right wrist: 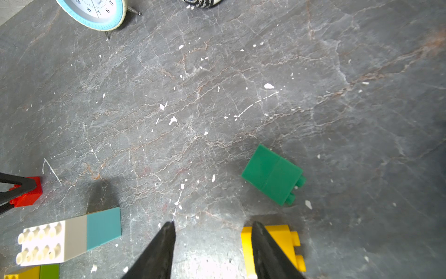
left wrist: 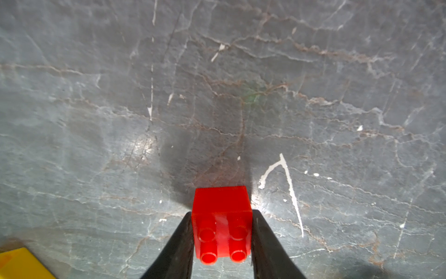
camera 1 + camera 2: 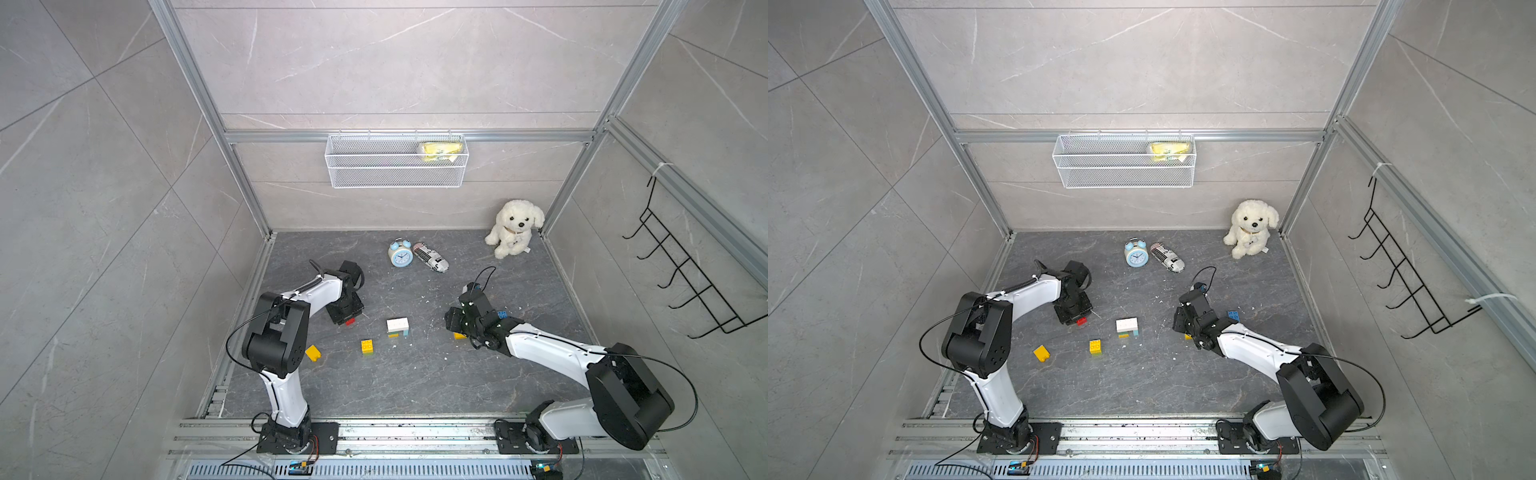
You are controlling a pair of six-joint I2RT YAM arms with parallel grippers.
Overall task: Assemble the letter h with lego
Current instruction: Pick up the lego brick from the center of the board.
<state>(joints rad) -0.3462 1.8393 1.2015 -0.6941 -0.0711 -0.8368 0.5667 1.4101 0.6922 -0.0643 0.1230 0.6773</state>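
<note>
Step in hand: I judge this to be the pick of the red brick (image 2: pixel 222 210), to carry it toward the build.
Left fingers (image 2: pixel 178 246): pinching the red brick, one finger flat on each smooth side wall, with the studs pointing back toward the wrist. Gripping the plain walls leaves the studs and hollow base free for pressing onto another piece.
Red brick height: it sits low at the worktop (image 3: pixel 415 382) in both top views. I cannot tell whether it is clear of the surface.
Right fingers (image 1: pixel 159 251): spread, with bare worktop between them and nothing held. One finger crosses in front of a yellow brick (image 1: pixel 287 241), which lies outside the gap.
Right arm purpose: my guess is that it hangs low by the loose pieces, placed to take the yellow one or to brace the build.
Build: the white stack (image 3: pixel 397 326) stands mid-worktop between the arms, a white studded brick over light blue and yellow-green pieces. There is no h shape yet.
Loose lego: the green brick (image 1: pixel 272 176) lies on its side near the right fingers. The blue brick (image 3: pixel 503 314) is beside the right wrist. The yellow cube (image 3: pixel 367 345) and yellow wedge (image 3: pixel 312 353) lie toward the left arm.
Bystander: the alarm clock (image 3: pixel 400 253) is at the back, well apart from the work.
Risk: the red brick looks to be held sideways, so I expect it needs turning before the studs can mate.
</note>
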